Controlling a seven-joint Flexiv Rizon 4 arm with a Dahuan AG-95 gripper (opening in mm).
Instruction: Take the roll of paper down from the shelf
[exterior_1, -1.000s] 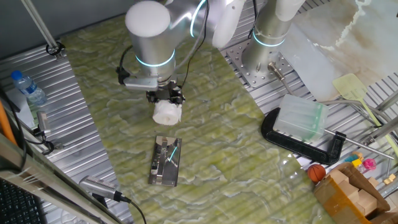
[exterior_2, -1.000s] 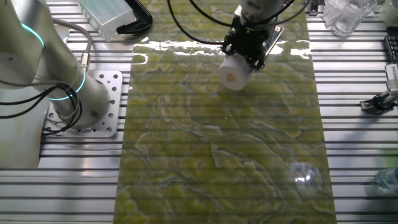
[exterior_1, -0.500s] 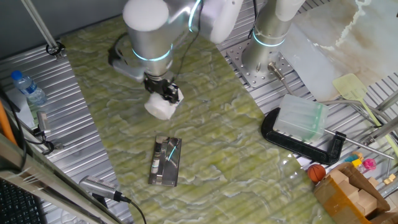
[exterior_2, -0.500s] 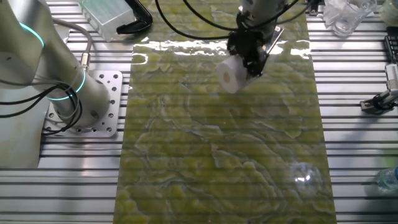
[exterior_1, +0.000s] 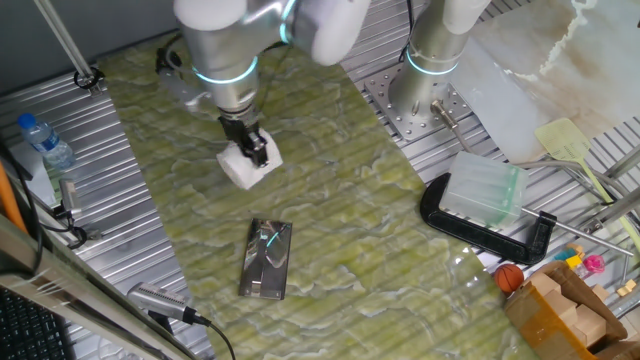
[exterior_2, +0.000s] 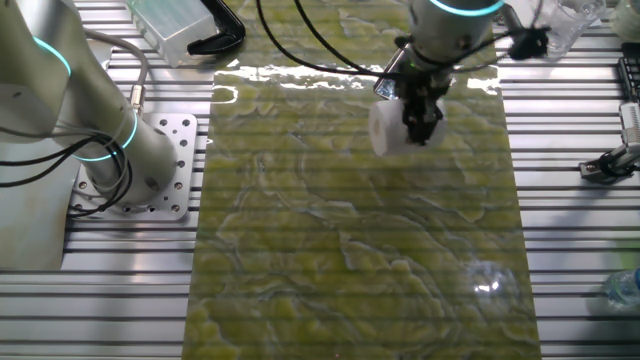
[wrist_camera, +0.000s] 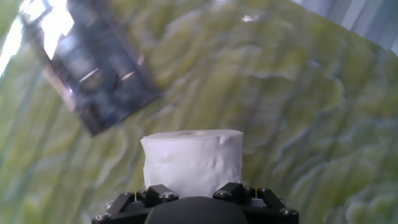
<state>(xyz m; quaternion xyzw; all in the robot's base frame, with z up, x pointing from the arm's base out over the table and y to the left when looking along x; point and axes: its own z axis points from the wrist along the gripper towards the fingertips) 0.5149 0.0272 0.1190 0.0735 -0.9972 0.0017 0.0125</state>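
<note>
Both fixed views are bright and mostly sharp, with soft, faint shadows. In the other fixed view, a strong white glare lies across the far edge of the green mat (exterior_2: 350, 230), and the clear plastic (exterior_2: 487, 280) on it near the front gives off a small shine. The hand view is blurry, and the shiny shelf (wrist_camera: 93, 68) flashes white at its top corner, while the roll of paper (wrist_camera: 191, 158) looks bright and fairly clear.

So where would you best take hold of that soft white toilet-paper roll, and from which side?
Across its curved sides, coming down from above, square to the roll's length, I'd judge. That is how the two-finger gripper is shut on the soft white toilet-paper roll now: the hand view shows the white cylinder lying on its side between the fingers, with the shiny flat metal shelf plate lying apart on the mat.
</note>
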